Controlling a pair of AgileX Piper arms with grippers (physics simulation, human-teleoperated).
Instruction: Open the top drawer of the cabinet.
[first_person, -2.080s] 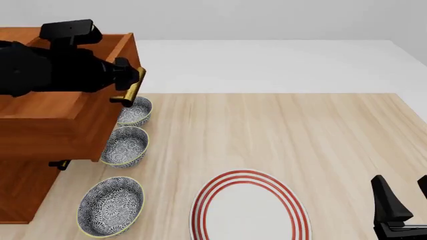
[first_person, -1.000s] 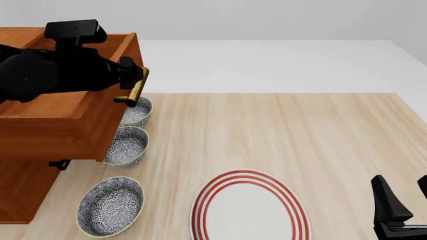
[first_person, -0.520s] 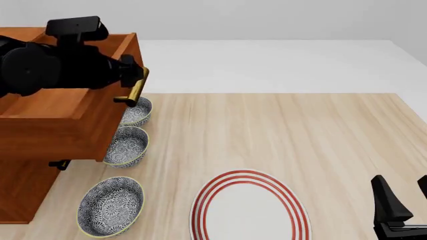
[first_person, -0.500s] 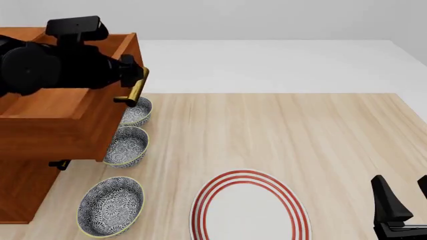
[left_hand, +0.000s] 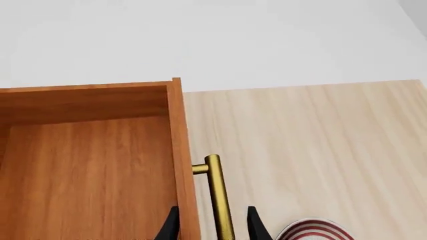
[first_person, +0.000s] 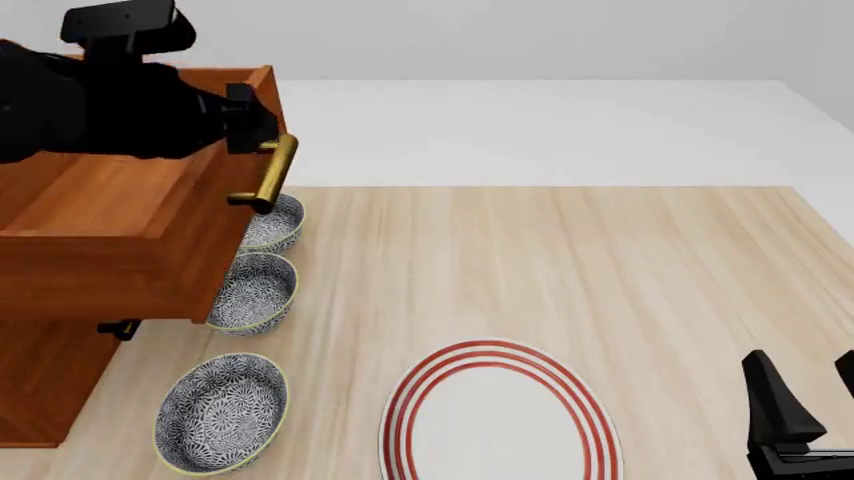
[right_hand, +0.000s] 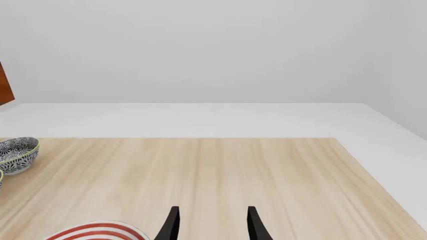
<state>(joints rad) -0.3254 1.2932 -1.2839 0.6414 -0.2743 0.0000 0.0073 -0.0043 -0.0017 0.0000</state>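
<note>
While top drawer (first_person: 120, 225) stands out | left fingers (left_hand: 172, 225) apart, seemingly released | right fingers (right_hand: 254, 224) apart

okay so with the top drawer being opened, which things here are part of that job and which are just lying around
Part of the job: the top drawer, pulled out; its brass handle; the cabinet; the left gripper, open astride the handle.

Just lying about: three patterned bowls, the red-ringed plate, the idle right gripper.

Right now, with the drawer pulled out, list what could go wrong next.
1. The left gripper has open fingers on either side of the brass handle; lifting away carelessly could snag it.
2. The top drawer overhangs the patterned bowls; a low arm retreat might knock them.
3. The right gripper sits near the red-ringed plate; any reach could clip it.
</note>
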